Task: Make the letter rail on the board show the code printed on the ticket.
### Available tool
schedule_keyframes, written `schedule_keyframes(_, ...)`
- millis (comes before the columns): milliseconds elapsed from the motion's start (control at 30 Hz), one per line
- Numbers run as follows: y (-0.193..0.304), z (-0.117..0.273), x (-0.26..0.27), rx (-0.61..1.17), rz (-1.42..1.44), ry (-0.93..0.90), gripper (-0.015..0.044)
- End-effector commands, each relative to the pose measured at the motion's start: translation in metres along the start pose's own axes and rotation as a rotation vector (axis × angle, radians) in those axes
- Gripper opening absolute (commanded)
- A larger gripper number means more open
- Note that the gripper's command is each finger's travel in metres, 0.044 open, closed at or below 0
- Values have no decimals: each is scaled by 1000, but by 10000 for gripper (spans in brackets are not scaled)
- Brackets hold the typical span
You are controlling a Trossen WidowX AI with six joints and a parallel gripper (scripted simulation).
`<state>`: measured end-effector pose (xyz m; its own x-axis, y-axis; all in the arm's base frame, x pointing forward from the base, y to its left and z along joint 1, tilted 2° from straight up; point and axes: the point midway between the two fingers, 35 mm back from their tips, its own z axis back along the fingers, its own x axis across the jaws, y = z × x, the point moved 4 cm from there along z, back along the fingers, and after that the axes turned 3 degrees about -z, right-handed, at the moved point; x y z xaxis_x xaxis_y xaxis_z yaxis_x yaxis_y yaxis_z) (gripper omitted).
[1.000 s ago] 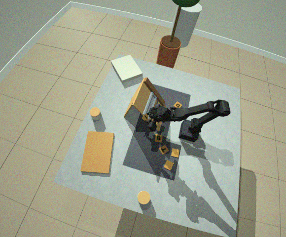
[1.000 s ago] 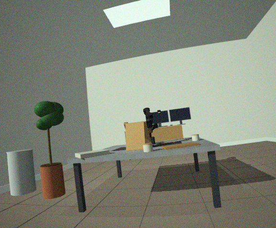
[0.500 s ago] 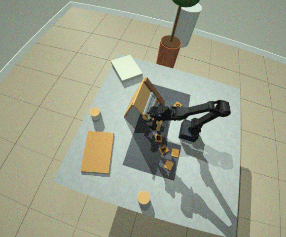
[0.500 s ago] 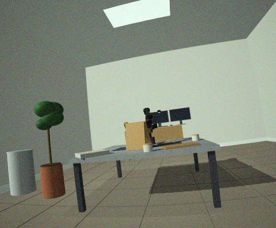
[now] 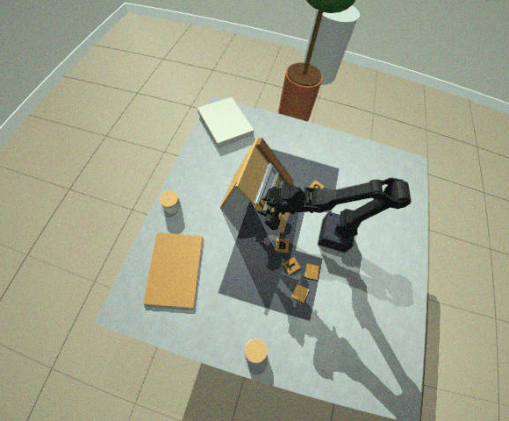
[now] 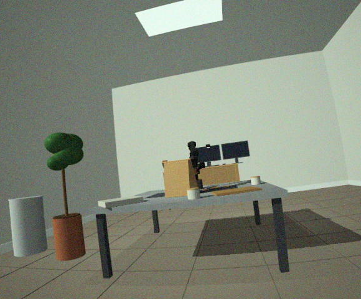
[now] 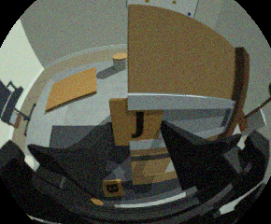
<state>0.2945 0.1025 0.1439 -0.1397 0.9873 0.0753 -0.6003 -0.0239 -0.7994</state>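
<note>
My gripper is shut on the J tile, at the open left end of the rail. The tile's right part is inside the rail's lips and its left part sticks out. The channel to its right looks empty up to the end stop. The board stands upright. A B tile, a tile with an unclear letter and two tiles with no readable letter lie in front. Another lettered tile lies beyond the arm. The ticket's code is not readable.
An orange slab and a round-topped cup stand left of the board. Another cup is near the counter's front edge. A pale box lies behind the board.
</note>
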Motion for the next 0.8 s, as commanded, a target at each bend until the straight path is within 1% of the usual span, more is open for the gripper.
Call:
schedule_keyframes(0,-1,0,-2,-3,3,-4,0)
schedule_keyframes(767,-1,0,-12,-3,3,-3,0)
